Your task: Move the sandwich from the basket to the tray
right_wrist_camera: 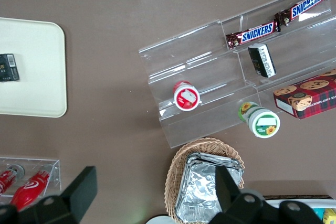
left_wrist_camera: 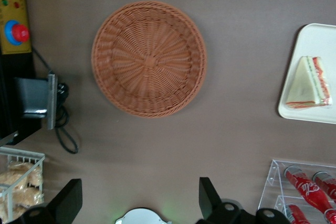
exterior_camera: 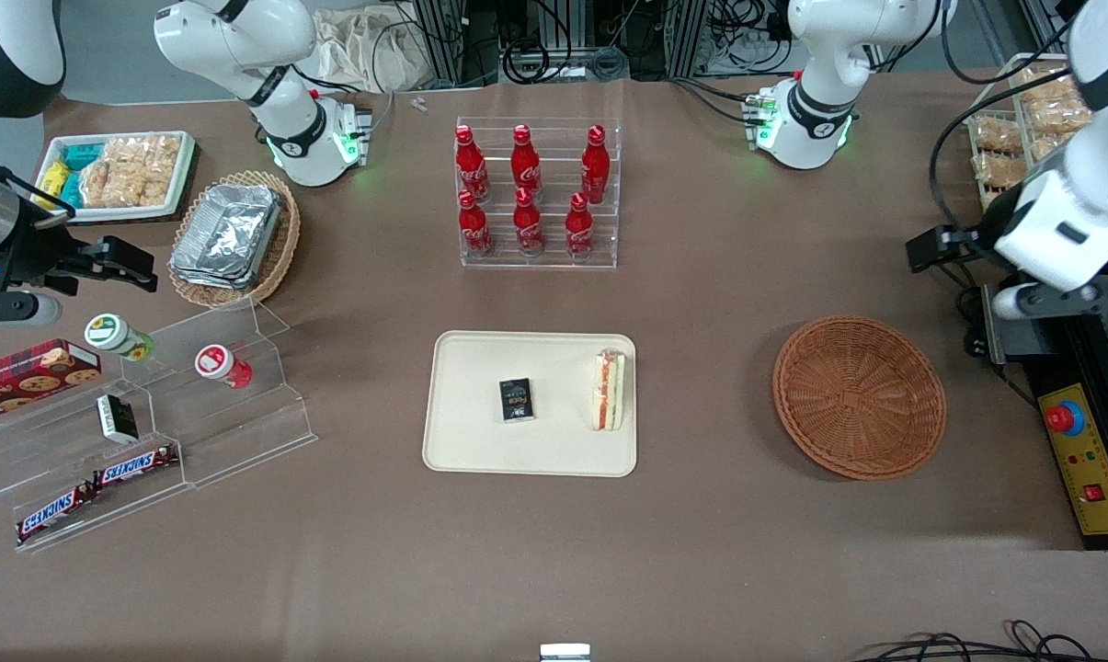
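The sandwich (exterior_camera: pixel 608 391) (left_wrist_camera: pixel 308 83) lies on the cream tray (exterior_camera: pixel 480 441) (left_wrist_camera: pixel 321 38), near the tray's edge that faces the basket. The round reddish-brown wicker basket (exterior_camera: pixel 859 397) (left_wrist_camera: pixel 149 59) has nothing in it. It stands beside the tray, toward the working arm's end of the table. My left gripper (exterior_camera: pixel 938 246) (left_wrist_camera: pixel 139 192) hangs high above the table, farther from the front camera than the basket. It is open wide with nothing between its fingers (left_wrist_camera: pixel 207 195).
A small black packet (exterior_camera: pixel 517 400) also lies on the tray. An acrylic rack of red cola bottles (exterior_camera: pixel 535 193) (left_wrist_camera: pixel 307 190) stands farther back than the tray. A yellow control box with a red button (exterior_camera: pixel 1066 418) and a wire basket of bagged snacks (exterior_camera: pixel 1022 119) flank the working arm.
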You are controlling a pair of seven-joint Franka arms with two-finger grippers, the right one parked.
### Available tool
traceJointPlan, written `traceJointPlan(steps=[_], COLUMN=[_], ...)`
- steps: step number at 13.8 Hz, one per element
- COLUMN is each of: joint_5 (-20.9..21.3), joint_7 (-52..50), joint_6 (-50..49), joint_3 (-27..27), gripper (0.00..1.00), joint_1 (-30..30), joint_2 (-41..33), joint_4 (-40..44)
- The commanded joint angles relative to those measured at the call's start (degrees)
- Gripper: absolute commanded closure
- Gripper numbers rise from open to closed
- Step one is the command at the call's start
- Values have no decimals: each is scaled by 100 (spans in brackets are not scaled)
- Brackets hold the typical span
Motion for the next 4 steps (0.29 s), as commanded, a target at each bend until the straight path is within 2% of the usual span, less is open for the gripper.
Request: traceJointPlan(steps=[1, 4], joint_5=[-13, -66], joint_7=[58, 75], joint_6=[44, 18], joint_3=[119, 101], gripper=[0, 0], joint_1=[-155, -146], joint_2=[-562, -484], joint_4=[-640, -492])
